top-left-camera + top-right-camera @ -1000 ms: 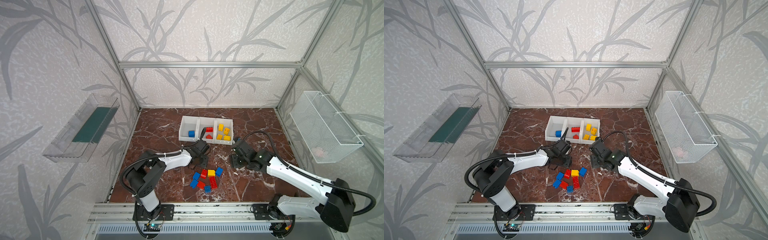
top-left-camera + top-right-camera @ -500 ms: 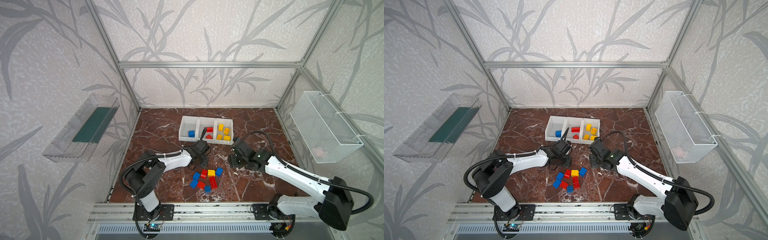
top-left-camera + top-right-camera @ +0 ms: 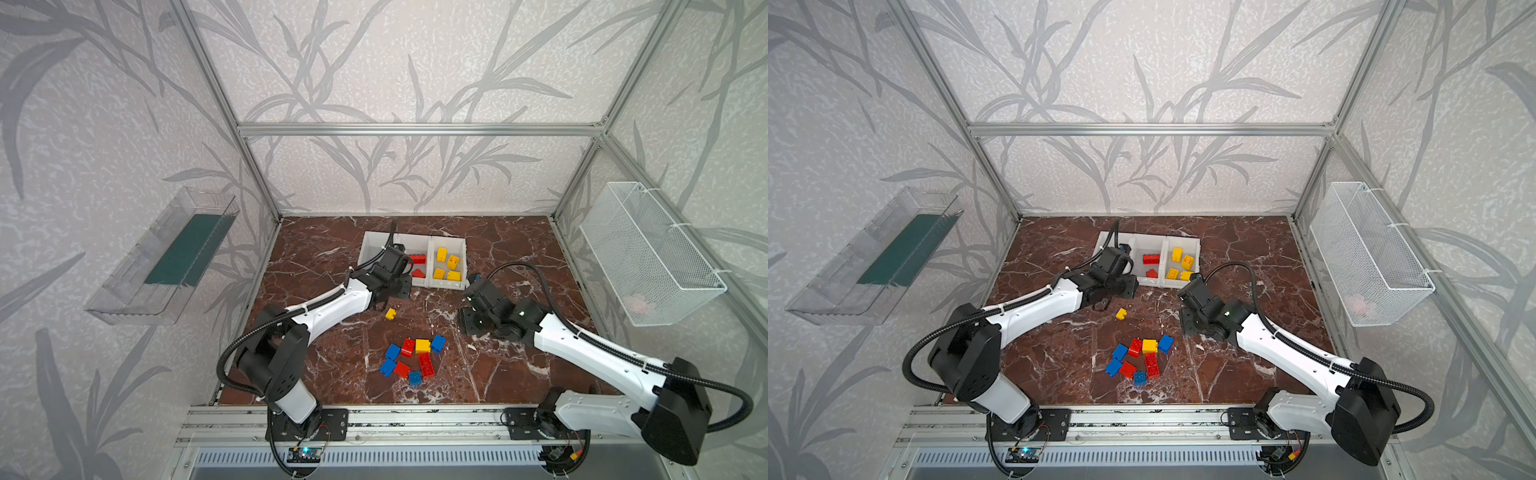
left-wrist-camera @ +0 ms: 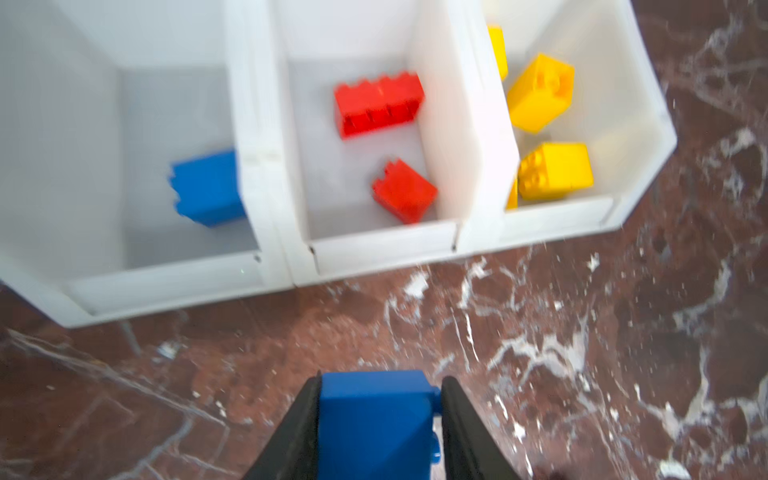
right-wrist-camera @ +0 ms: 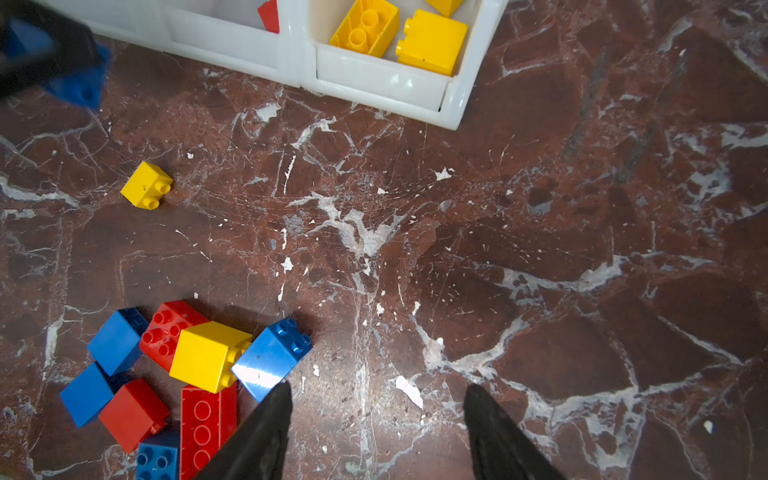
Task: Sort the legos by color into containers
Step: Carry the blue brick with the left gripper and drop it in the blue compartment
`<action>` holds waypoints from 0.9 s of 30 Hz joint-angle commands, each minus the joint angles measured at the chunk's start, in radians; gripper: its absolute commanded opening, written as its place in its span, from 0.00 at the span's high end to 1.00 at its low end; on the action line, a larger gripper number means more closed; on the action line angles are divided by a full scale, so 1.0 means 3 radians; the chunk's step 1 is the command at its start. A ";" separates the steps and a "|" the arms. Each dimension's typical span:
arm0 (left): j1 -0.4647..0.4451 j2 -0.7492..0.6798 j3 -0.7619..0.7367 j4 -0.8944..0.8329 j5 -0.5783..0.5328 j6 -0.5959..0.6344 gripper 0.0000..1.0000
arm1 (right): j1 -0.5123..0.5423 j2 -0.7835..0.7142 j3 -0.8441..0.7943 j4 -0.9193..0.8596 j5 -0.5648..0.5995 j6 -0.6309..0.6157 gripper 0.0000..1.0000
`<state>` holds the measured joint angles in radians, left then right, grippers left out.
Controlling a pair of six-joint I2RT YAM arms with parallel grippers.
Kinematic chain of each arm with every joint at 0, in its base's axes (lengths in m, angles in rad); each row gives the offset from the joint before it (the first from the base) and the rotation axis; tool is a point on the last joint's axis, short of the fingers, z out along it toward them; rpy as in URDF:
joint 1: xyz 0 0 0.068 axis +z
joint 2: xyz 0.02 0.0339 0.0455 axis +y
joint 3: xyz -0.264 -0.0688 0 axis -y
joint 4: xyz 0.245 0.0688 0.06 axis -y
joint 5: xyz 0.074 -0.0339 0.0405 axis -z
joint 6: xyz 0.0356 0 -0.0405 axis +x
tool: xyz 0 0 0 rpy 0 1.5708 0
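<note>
Pile: eight bricks lie bunched on the marble floor nearest my base. Four are blue, three red and one yellow, and several touch.
Right gripper: released. My fingers are spread with nothing between them, over bare floor just beside the outermost blue brick of the pile.
Lone brick: one small yellow brick lies on its side, apart from the pile, between the pile and the bins.
Left gripper: clenched on a held blue brick, one finger on each side. It is just short of the bins' front wall.
Bins: three white bins joined in a row, beyond both my grippers.
Left bin: one blue brick inside.
Middle bin: one long red brick and one short red brick.
Right bin: four yellow bricks.
</note>
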<state>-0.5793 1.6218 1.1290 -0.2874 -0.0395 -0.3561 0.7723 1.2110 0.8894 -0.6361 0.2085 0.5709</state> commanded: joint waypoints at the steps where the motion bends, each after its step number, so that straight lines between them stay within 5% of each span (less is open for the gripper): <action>1: 0.0233 -0.0055 0.0101 0.0169 -0.0072 0.0098 0.60 | 0.0008 -0.0106 0.0022 -0.0092 0.0076 -0.0006 0.33; 8: 0.0649 0.0298 0.0426 0.0247 -0.0083 0.0072 0.60 | 0.0008 -0.0166 -0.0007 -0.0107 0.0098 0.0002 0.33; 16: 0.0798 0.0737 0.0867 0.0194 -0.0082 0.0141 0.59 | 0.0008 -0.0277 -0.0033 -0.0189 0.0129 0.0004 0.33; 27: 0.0837 0.0791 0.0960 0.0201 -0.0134 0.0137 0.36 | 0.0010 -0.0457 -0.0107 -0.0262 0.0220 0.0058 0.33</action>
<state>-0.3359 1.8664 1.3914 -0.2237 -0.0628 -0.3157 0.7723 1.0943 0.8646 -0.6865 0.2462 0.5762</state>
